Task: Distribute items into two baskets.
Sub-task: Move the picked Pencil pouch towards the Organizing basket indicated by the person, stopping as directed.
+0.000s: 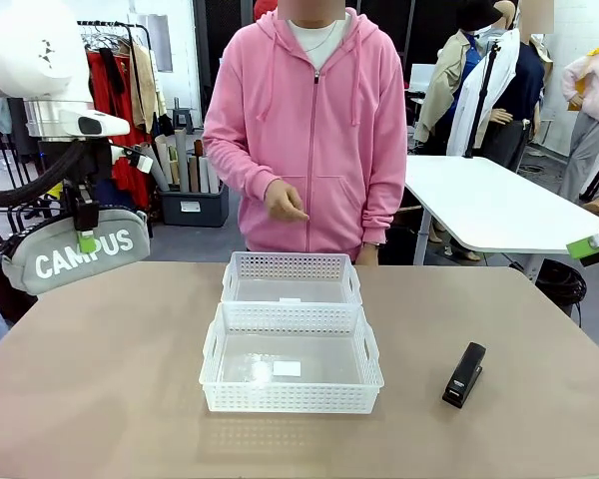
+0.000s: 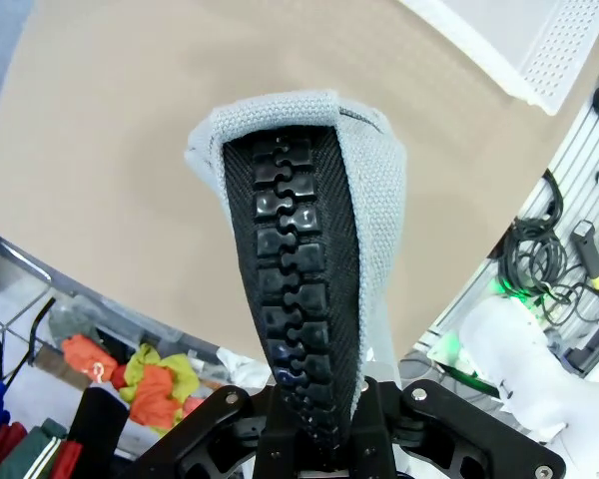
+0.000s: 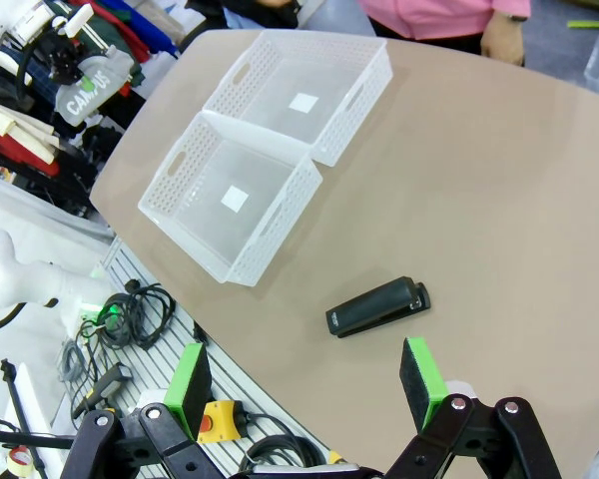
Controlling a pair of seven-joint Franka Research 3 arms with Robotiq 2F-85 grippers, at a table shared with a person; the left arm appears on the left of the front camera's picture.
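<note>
At the table's left edge my left gripper (image 1: 85, 228) is shut on the top of the grey "CAMPUS" pouch (image 1: 75, 254), which hangs in the air above the tabletop. In the left wrist view the pouch (image 2: 374, 180) shows its black zip running up from between my closed fingers (image 2: 280, 444). The two white baskets stand end to end at mid-table, the far basket (image 1: 292, 263) towards the person and the near basket (image 1: 292, 397) towards me; both hold only a small white label. The black stapler (image 1: 464, 374) lies right of the near basket. My right gripper (image 3: 304, 384) hovers open above the table edge near the stapler (image 3: 379, 306).
A person in a pink hoodie stands at the far side, one hand (image 1: 283, 203) raised at waist height over the far basket. Bare tabletop (image 1: 100, 379) stretches left of the baskets. Cables and a yellow box lie below the table edge (image 3: 160, 299).
</note>
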